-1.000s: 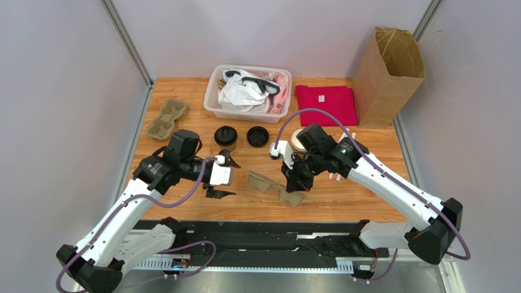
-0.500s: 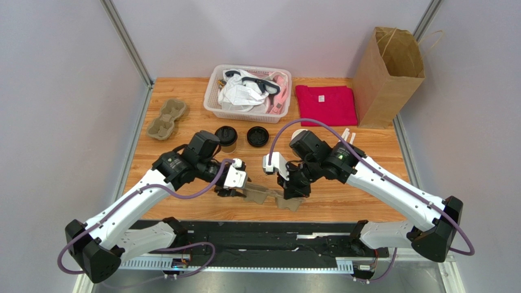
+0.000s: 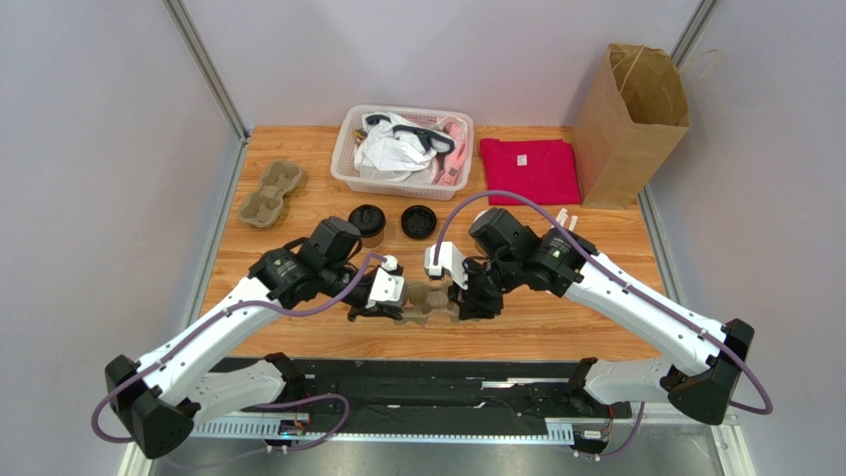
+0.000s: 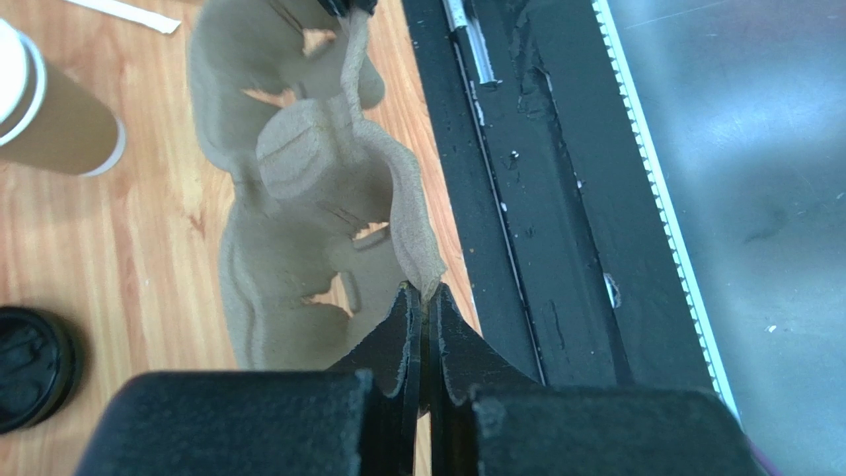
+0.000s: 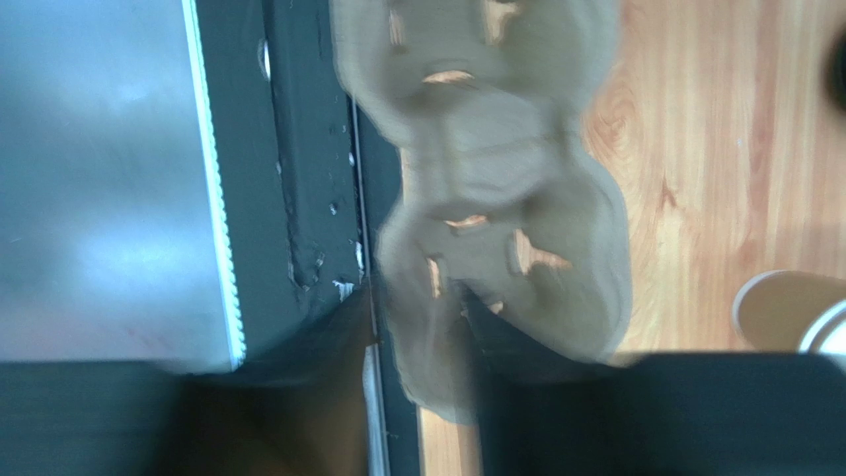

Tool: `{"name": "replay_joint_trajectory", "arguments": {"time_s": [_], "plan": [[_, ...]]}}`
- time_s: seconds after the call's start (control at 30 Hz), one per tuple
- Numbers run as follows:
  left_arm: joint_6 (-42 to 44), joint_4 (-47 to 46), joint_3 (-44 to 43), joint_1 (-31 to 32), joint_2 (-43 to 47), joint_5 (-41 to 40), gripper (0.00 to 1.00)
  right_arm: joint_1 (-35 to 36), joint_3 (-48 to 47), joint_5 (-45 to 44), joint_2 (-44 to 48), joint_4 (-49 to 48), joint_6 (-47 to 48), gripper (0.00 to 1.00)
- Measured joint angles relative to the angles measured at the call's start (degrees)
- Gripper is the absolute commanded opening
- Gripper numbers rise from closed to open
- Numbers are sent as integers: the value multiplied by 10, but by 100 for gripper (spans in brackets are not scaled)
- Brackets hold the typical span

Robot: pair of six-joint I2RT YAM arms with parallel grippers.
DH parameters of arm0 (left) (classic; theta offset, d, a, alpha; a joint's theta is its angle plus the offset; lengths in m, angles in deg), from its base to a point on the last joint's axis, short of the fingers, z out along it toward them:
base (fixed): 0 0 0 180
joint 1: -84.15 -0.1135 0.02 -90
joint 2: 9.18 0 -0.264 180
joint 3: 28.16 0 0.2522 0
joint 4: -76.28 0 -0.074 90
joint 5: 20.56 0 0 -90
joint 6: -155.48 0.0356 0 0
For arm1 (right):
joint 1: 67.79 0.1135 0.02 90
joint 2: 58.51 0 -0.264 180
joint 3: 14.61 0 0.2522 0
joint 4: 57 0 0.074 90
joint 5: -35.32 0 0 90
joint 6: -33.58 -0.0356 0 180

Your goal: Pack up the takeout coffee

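The takeout coffee [image 3: 367,222], a brown paper cup with a black lid, stands upright at mid-table, behind both grippers. A grey-brown pulp cup tray [image 3: 427,297] hangs between the two grippers near the table's front edge. My left gripper [image 3: 393,303] is shut on the thin rim of that pulp tray [image 4: 298,198], as the left gripper [image 4: 425,294] shows in its wrist view. My right gripper [image 3: 463,297] stands open, its jaws apart around the other end of the pulp tray [image 5: 496,188]. The right wrist view of my right gripper [image 5: 422,312] is blurred.
A loose black lid [image 3: 418,220] lies beside the coffee. An unlidded paper cup [image 4: 50,109] stands behind the right arm. A second pulp tray [image 3: 270,191] lies far left. At the back are a white basket [image 3: 350,171], a red cloth [image 3: 529,169] and a paper bag [image 3: 631,99].
The left gripper moved in and closed on the pulp tray's rim. The right gripper, which was shut on the tray, has opened. The tray now sits level between them.
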Motion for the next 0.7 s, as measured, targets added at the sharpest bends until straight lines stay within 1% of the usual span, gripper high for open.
{"name": "replay_joint_trajectory", "arguments": {"time_s": [0.03, 0.07, 0.13, 0.2, 0.23, 0.27, 0.33, 0.4, 0.53, 0.63, 0.67, 0.7], "plan": [[-7, 6, 0, 0, 18, -7, 0, -12, -12, 1, -1, 1, -5, 78], [-15, 9, 0, 0, 37, -18, 0, -28, -25, 3, -1, 2, -15, 84], [-44, 8, 9, -3, 95, -59, 0, -68, -52, 12, -2, 1, -33, 91], [-78, 10, 15, -25, 157, -108, 0, -118, -80, 25, -2, -2, -51, 92], [-91, 10, 15, -45, 181, -129, 0, -140, -90, 31, -2, -5, -60, 94], [-104, 10, 14, -80, 207, -149, 0, -161, -97, 38, -1, -8, -69, 94], [-119, 11, 13, -143, 229, -183, 0, -191, -100, 44, 2, -14, -83, 100], [-129, 11, 16, -201, 239, -244, 0, -209, -98, 47, 6, -14, -99, 100], [-130, -2, 51, -293, 230, -339, 0, -238, -87, 59, 17, -17, -125, 100], [-128, -17, 77, -345, 193, -380, 0, -280, -87, 68, 18, -21, -144, 100], [-128, -23, 82, -355, 177, -389, 0, -283, -88, 69, 18, -23, -149, 100], [-126, -33, 89, -364, 157, -401, 0, -314, -90, 68, 17, -22, -155, 100]]}}
